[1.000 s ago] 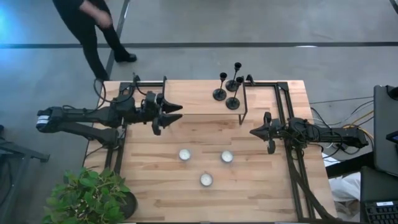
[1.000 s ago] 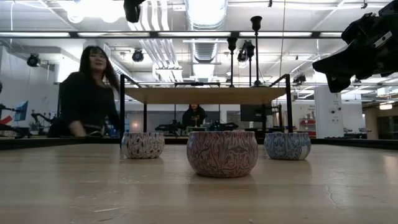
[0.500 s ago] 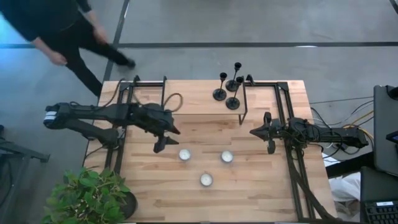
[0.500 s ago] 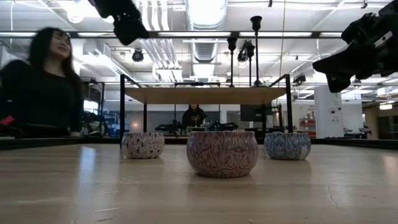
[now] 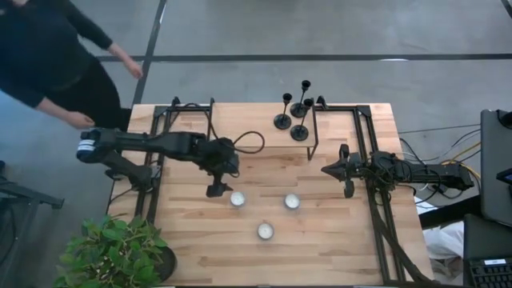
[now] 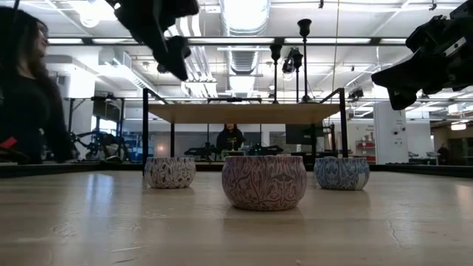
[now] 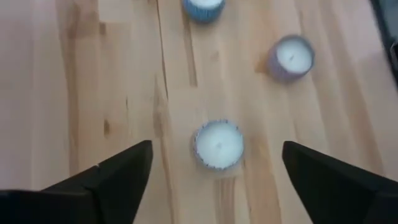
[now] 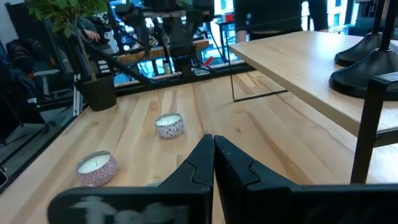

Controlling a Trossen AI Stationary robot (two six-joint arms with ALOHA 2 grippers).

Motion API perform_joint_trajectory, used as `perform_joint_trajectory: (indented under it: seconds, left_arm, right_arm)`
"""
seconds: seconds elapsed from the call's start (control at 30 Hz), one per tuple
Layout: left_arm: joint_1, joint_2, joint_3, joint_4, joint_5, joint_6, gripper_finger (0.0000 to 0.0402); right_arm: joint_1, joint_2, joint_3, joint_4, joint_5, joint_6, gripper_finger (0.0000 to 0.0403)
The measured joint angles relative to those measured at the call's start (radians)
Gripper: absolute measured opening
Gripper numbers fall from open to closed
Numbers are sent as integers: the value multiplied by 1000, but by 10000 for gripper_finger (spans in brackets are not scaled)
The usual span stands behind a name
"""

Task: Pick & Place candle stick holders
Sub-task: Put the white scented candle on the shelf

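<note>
Three black candle stick holders (image 5: 294, 118) stand by their round bases on a raised wooden shelf (image 5: 256, 128) at the table's far side. They show above the shelf in the low view (image 6: 304, 33), and two bases show in the right wrist view (image 8: 368, 62). My left gripper (image 5: 217, 189) is open and empty, pointing down above the table just left of the left tin candle (image 5: 238, 198). In its wrist view the gripper (image 7: 217, 148) has that candle (image 7: 217, 144) below and between its fingers. My right gripper (image 5: 345, 178) is shut and empty, raised at the table's right (image 8: 213, 147).
Three small patterned tin candles stand on the table: the left one, a right one (image 5: 292, 201) and a near one (image 5: 265, 231). A black frame (image 5: 312, 136) carries the shelf. A potted plant (image 5: 116, 252) stands at the near left corner. A person (image 5: 48, 56) is beyond the far left corner.
My left gripper has swung from beside the shelf toward the table's near edge and a little right, tipping down until it points at the table next to the left candle. The person behind the table has walked toward the left.
</note>
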Motion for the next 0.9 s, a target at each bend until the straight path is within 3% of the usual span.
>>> perform_joint_trajectory:
  seconds: [0.2, 0.9]
  left_arm:
    - [-1, 69, -8, -26, 1, 25, 393]
    - [-73, 227, -34, 18, 0, 37, 394]
  right_arm:
    - [0, 0, 0, 0, 0, 0, 9]
    - [0, 0, 0, 0, 0, 0, 9]
